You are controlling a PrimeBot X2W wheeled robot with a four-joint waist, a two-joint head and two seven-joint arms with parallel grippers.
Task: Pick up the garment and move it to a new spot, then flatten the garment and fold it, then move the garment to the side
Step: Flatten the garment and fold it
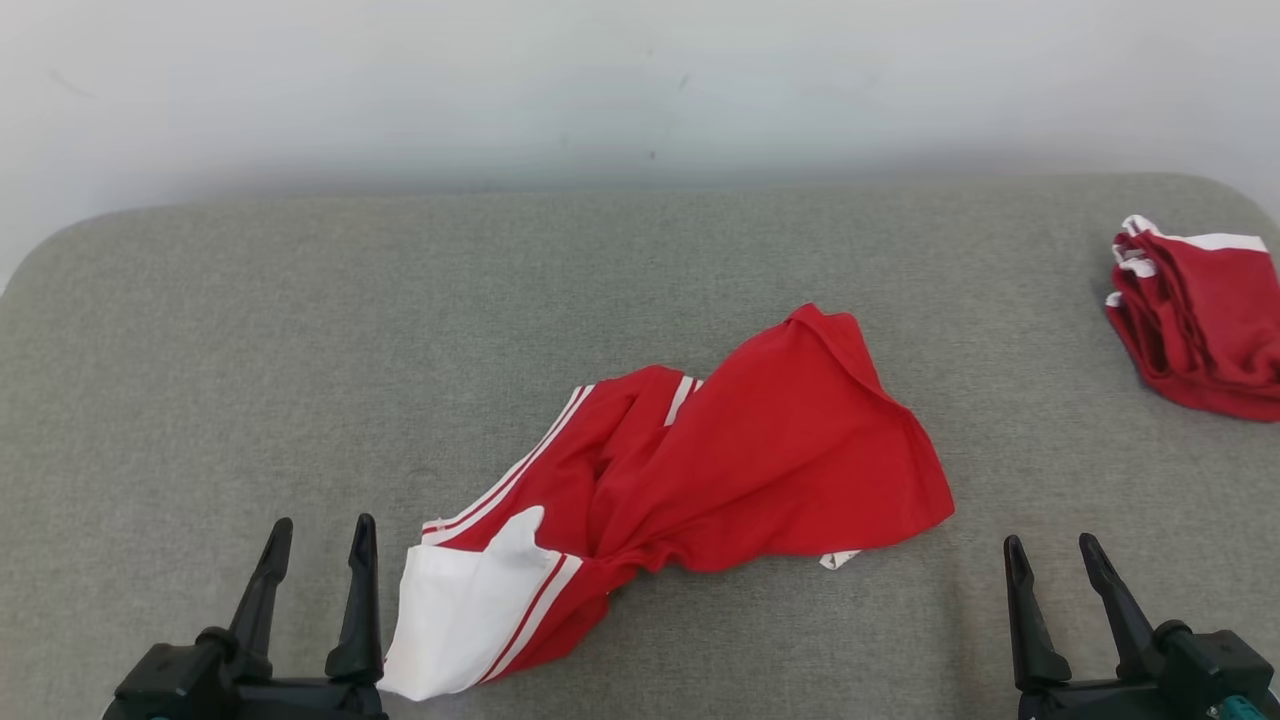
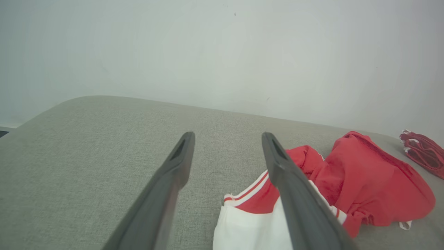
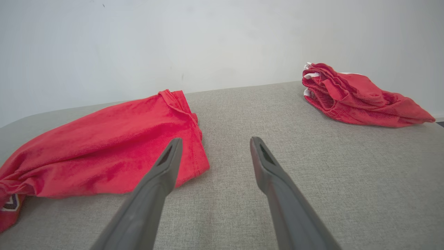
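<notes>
Your left jaws stood wide apart and empty, just beside the white end of the crumpled red garment [image 1: 740,460], which lay mid-worktop [image 1: 200,350]. A grab at that bunched end could, I'd judge, have caught several layers and left it twisted. Your right jaws, equally wide and empty, sat clear of it. A second red garment [image 1: 1200,320], far right, crowded that side.

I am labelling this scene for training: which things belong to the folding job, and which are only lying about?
Job: crumpled red-and-white garment, middle; grey padded table under it.
Lying about: folded red garment, far right, apart from it.
</notes>
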